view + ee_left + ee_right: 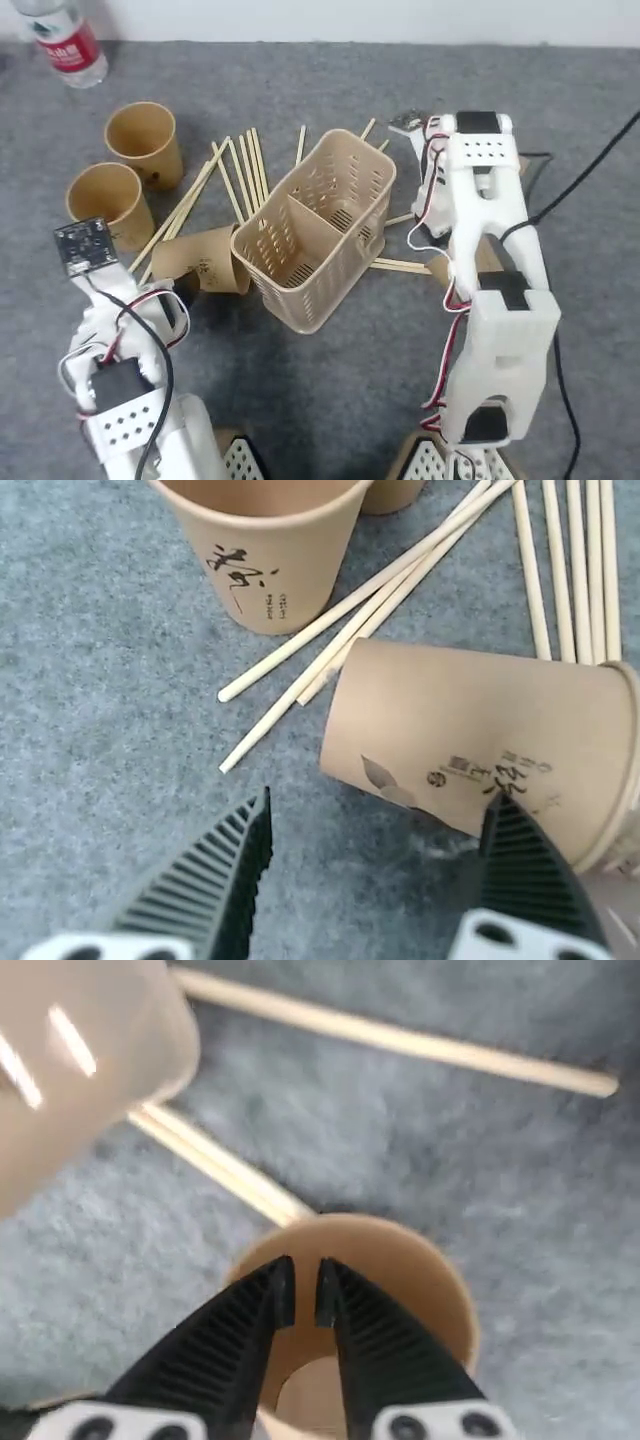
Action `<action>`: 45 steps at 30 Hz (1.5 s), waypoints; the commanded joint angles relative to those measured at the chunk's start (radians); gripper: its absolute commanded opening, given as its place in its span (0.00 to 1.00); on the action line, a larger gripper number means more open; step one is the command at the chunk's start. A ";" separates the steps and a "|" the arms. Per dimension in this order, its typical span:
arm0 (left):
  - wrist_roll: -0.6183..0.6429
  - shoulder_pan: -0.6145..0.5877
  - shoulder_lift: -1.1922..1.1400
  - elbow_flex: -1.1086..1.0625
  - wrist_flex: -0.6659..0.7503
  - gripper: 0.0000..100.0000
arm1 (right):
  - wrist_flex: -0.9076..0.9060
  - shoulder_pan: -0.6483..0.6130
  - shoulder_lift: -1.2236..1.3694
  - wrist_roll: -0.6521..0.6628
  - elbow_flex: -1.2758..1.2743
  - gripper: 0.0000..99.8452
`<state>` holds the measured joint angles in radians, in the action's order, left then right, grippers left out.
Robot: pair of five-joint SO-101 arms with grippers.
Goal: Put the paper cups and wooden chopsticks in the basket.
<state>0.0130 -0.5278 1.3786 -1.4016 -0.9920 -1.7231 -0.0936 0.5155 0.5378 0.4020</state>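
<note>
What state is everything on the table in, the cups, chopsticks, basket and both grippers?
basket: upright, both compartments empty
rear left cup: upright
front left cup: upright
cup against the basket's left: lying on its side
cup right of the basket: upright
chopsticks: lying loose, none in the basket
left gripper: open, beside the lying cup
right gripper: almost shut, over its cup's mouth
</note>
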 commanded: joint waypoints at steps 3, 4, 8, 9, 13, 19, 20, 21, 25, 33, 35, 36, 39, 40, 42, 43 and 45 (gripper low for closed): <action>0.009 0.009 0.009 0.004 0.021 0.32 | -0.076 0.076 -0.041 0.041 0.077 0.01; 0.009 0.009 0.009 0.004 0.021 0.32 | -0.076 0.087 -0.059 0.057 0.063 0.01; 0.009 0.009 0.009 0.004 0.025 0.32 | -0.077 0.113 -0.165 0.124 -0.071 0.01; 0.009 0.009 0.009 0.002 0.028 0.32 | -0.077 0.114 -0.199 0.144 -0.133 0.01; 0.009 0.009 0.009 0.002 0.029 0.32 | -0.077 0.113 -0.361 0.204 -0.368 0.01; 0.009 0.009 0.009 0.002 0.034 0.32 | -0.076 0.165 -0.687 0.213 -0.577 0.01; 0.009 0.009 0.009 0.001 0.034 0.32 | -0.076 0.180 -0.742 0.213 -0.611 0.01; 0.009 0.009 0.009 -0.005 0.034 0.32 | -0.076 0.199 -0.799 0.215 -0.646 0.01; 0.009 0.009 0.009 -0.007 0.035 0.32 | -0.074 0.297 -1.021 0.315 -0.786 0.01; 0.009 0.009 0.009 -0.007 0.035 0.32 | -0.070 0.398 -1.326 0.377 -0.858 0.04; 0.009 0.009 0.009 -0.008 0.035 0.32 | -0.070 0.398 -1.363 0.365 -0.870 0.14; 0.009 0.009 0.009 -0.008 0.034 0.32 | -0.065 0.398 -1.377 0.333 -0.879 0.20; 0.009 0.009 0.009 -0.015 0.035 0.32 | -0.030 0.400 -1.400 0.218 -0.910 0.30; 0.009 0.009 0.009 -0.018 0.037 0.32 | -0.028 0.400 -1.400 0.213 -0.921 0.29; 0.009 0.009 0.009 -0.024 0.040 0.32 | -0.024 0.412 -1.400 0.212 -0.951 0.27; 0.009 0.009 0.009 -0.028 0.041 0.32 | -0.021 0.427 -1.400 0.213 -0.965 0.26; 0.009 0.009 0.009 -0.031 0.041 0.32 | 0.005 0.458 -1.400 0.215 -0.993 0.26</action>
<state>0.0130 -0.5278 1.3786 -1.4339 -0.9751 -1.7476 0.3268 -0.8638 0.7679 -0.5800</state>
